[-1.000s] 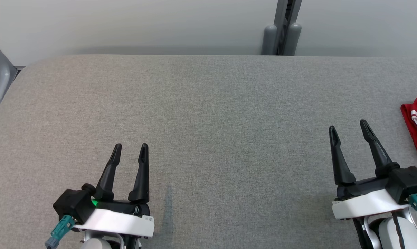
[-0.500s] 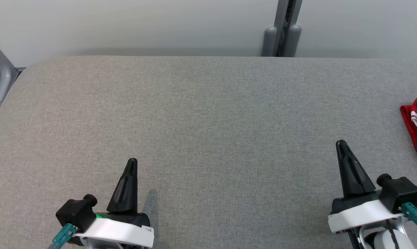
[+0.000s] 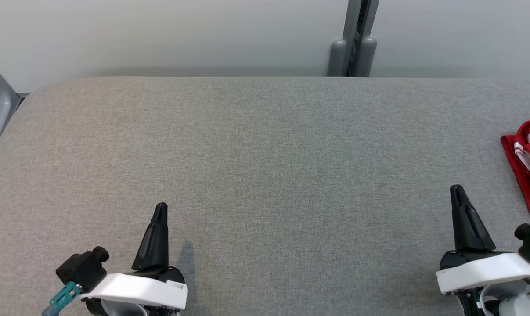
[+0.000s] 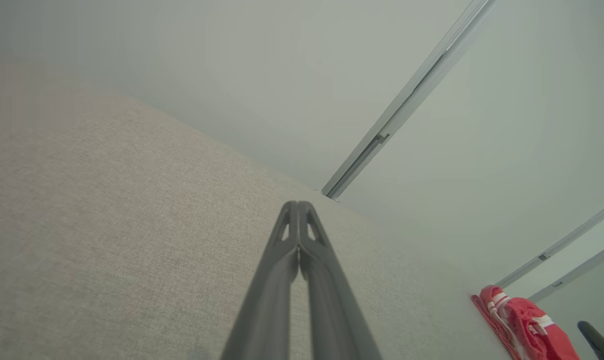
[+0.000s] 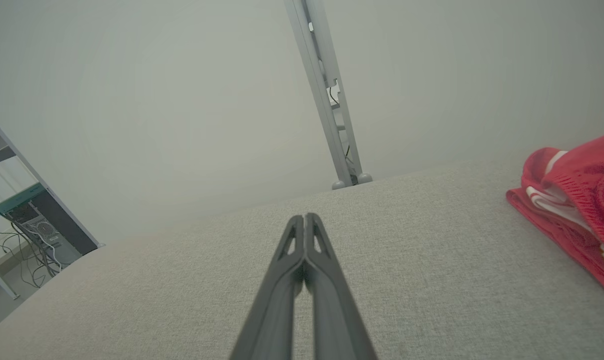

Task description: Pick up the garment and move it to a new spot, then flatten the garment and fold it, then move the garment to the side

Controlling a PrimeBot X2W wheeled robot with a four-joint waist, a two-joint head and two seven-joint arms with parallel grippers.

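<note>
Just closed — left fingers (image 3: pixel 155 237) and right fingers (image 3: pixel 466 219) pressed together, empty, red garment (image 3: pixel 526 171) near the right pair.

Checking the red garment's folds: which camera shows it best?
Right wrist view: the garment looks largest, folds and white stripes clear. Head view crops it at the edge; left wrist view shows it small.
</note>
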